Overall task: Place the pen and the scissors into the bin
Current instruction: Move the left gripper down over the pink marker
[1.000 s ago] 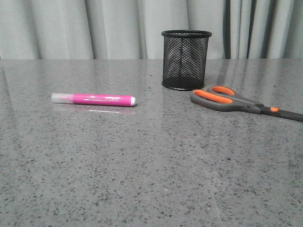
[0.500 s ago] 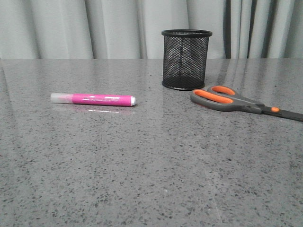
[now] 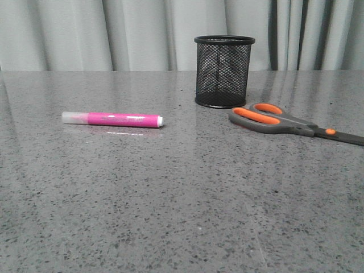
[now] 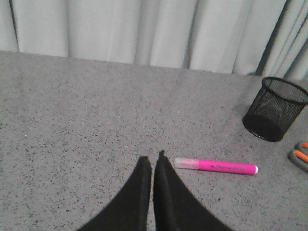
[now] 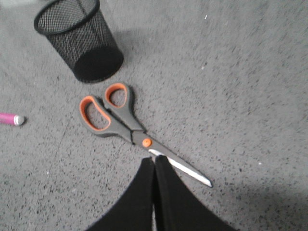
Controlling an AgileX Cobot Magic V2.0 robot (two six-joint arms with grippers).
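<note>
While the pen [image 3: 112,119] lies flat on the table [image 3: 182,216], well left of the upright bin [image 3: 223,71], the left gripper [image 4: 153,160] hangs short of it, fingers pressed together, tips pointing towards the capped end. The right gripper [image 5: 154,161], also closed and empty, hovers short of the scissors [image 5: 130,130], tips pointing towards the blades beside the pivot; the handles lie near the bin.

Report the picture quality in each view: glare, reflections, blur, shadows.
Front view: sharp; the polished table shows a white glare streak just in front of the pen and faint curtain reflections. Left wrist view: soft overall, the bin mesh smeared. Right wrist view: slightly blurred, the bin casting a shadow, a dark shadow in one corner beyond the scissors.
</note>
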